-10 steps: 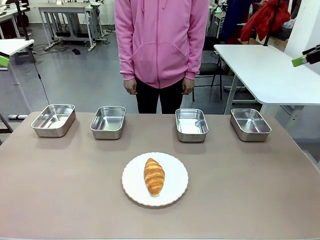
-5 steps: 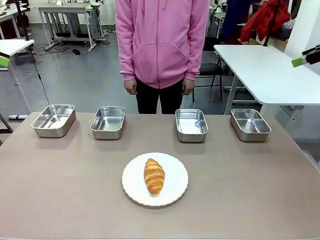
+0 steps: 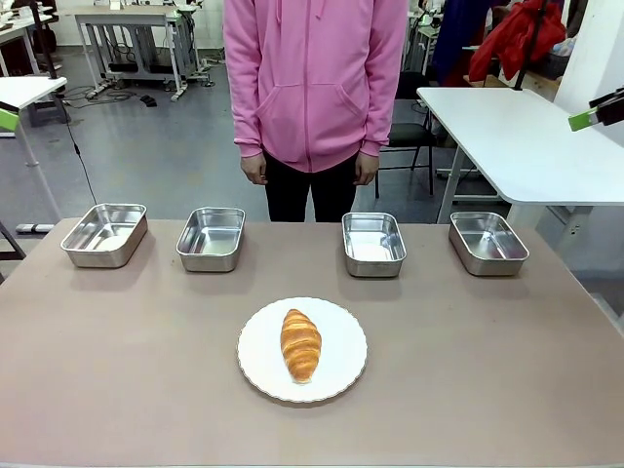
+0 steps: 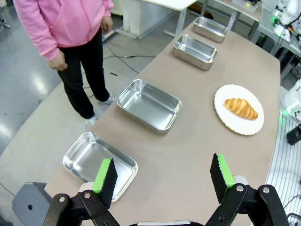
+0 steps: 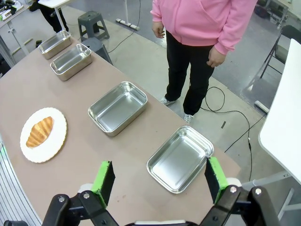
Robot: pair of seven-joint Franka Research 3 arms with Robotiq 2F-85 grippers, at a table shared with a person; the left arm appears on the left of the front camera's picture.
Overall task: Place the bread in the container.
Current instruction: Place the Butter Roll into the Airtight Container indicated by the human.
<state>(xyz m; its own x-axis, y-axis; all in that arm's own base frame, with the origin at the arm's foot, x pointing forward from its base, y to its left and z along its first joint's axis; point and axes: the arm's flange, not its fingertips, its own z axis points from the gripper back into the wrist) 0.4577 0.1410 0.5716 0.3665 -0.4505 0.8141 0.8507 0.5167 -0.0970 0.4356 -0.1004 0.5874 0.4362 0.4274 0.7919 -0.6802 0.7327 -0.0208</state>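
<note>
Golden-brown ridged croissant sits on round white plate, mid-table, long axis near-to-far, approx equidistant from both arms. Held high, left gripper & right gripper gape wide, empty. Shiny steel rectangular trays lie beyond.

**Around the brown table**

A round white plate sits near the middle of the brown table. At the far side stands a person in a pink hoodie and dark trousers, arms hanging down. Behind, to the right, there is a white table, with a black chair beside it. A grey stool stands on the floor.
</note>
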